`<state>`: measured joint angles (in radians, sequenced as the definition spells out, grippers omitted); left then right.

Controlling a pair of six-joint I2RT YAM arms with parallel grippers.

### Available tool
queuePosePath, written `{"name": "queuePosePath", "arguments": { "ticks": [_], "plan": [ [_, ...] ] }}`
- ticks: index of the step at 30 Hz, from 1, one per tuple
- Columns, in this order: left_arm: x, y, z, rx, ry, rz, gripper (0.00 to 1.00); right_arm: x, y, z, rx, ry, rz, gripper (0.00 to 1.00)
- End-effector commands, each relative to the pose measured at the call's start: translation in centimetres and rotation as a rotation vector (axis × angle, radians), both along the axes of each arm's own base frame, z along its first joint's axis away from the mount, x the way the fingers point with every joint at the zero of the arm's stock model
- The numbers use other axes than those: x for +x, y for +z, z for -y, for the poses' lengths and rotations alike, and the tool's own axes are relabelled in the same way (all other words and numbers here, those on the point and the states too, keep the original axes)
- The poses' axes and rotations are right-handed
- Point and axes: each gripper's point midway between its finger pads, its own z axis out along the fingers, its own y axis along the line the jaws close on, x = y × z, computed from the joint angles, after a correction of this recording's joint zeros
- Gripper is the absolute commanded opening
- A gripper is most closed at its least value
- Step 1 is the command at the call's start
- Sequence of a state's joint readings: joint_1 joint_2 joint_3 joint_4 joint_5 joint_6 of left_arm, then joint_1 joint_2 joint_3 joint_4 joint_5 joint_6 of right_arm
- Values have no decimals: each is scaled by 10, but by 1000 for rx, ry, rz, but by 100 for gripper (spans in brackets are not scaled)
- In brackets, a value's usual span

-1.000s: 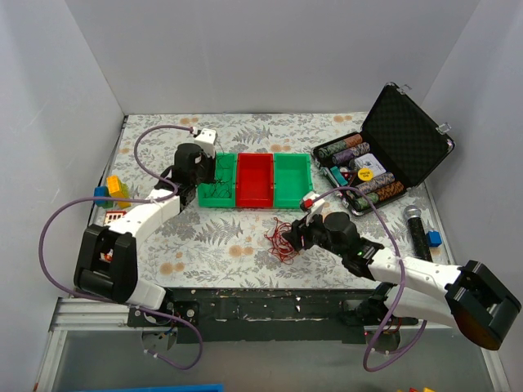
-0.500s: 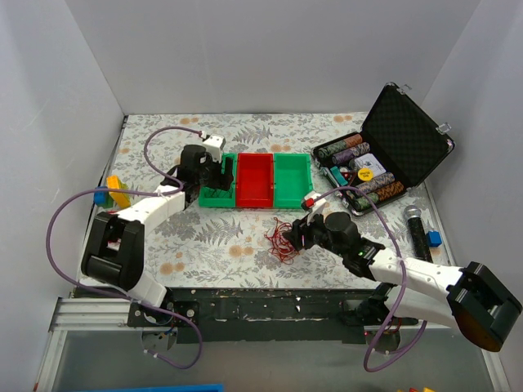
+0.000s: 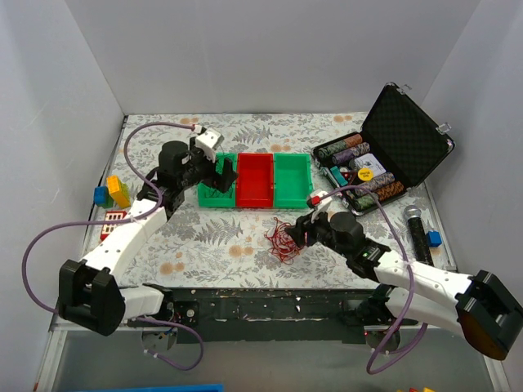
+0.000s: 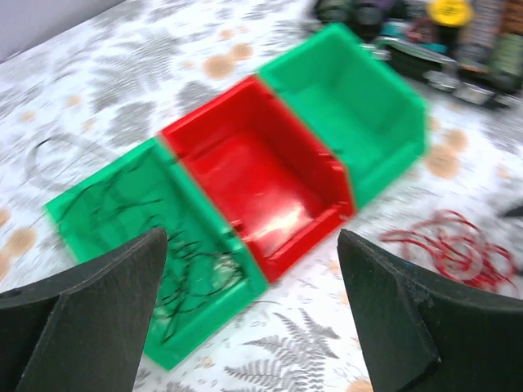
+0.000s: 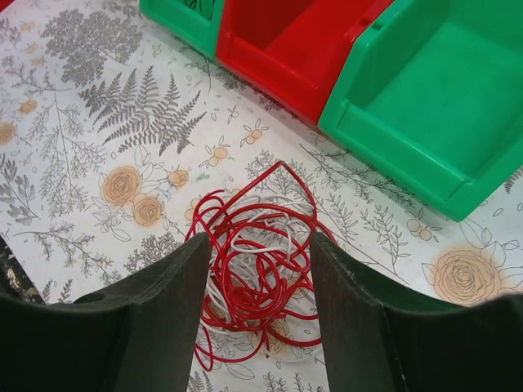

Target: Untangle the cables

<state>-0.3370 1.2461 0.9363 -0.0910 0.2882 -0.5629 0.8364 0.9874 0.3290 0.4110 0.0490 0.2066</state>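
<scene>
The cables [image 3: 283,240] that lie on the table are a loose clump of red and white wires, just in front of the bins. My right gripper [image 3: 301,232] hangs open over them. In the right wrist view its two fingers straddle the clump [image 5: 263,263], the right gripper [image 5: 257,245] holding nothing. Thin black wires [image 4: 159,237] lie in the left green bin [image 3: 214,196]. My left gripper [image 3: 217,169] is above that bin, open and empty. In the left wrist view the left gripper [image 4: 252,245] spans the green and red bins, with the red clump [image 4: 445,245] at the right.
A red bin [image 3: 254,180] and a second green bin [image 3: 292,177] stand beside the left one. An open black case of poker chips [image 3: 364,175] sits at the right, with a microphone [image 3: 417,227] and a blue block [image 3: 433,238]. Coloured blocks [image 3: 113,192] lie by the left wall.
My left gripper has gone from shut to wide open over the left green bin, and its arm has swung back. The right arm has barely shifted above the clump.
</scene>
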Motion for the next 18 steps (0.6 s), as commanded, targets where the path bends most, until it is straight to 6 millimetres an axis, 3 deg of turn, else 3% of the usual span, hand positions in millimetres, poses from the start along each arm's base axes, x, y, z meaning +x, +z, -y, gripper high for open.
{"name": "queuePosePath", "arguments": {
  "ticks": [1,5,7,10,14,18],
  "plan": [
    [-72,0,67,-50,-453,-99,80,9,12,9,30,-62,34,61],
    [-120,-34,110,35,-711,-76,75,13,21,19,38,-115,53,60],
    [-130,-50,124,36,-778,-99,75,15,24,26,39,-150,63,60],
    [-129,-74,143,44,-806,-173,70,17,30,36,57,-186,83,60],
    [-109,-94,162,24,-746,-305,66,15,30,42,72,-198,81,59],
    [-106,-102,172,12,-722,-341,64,11,27,45,72,-193,79,59]
  ]
}}
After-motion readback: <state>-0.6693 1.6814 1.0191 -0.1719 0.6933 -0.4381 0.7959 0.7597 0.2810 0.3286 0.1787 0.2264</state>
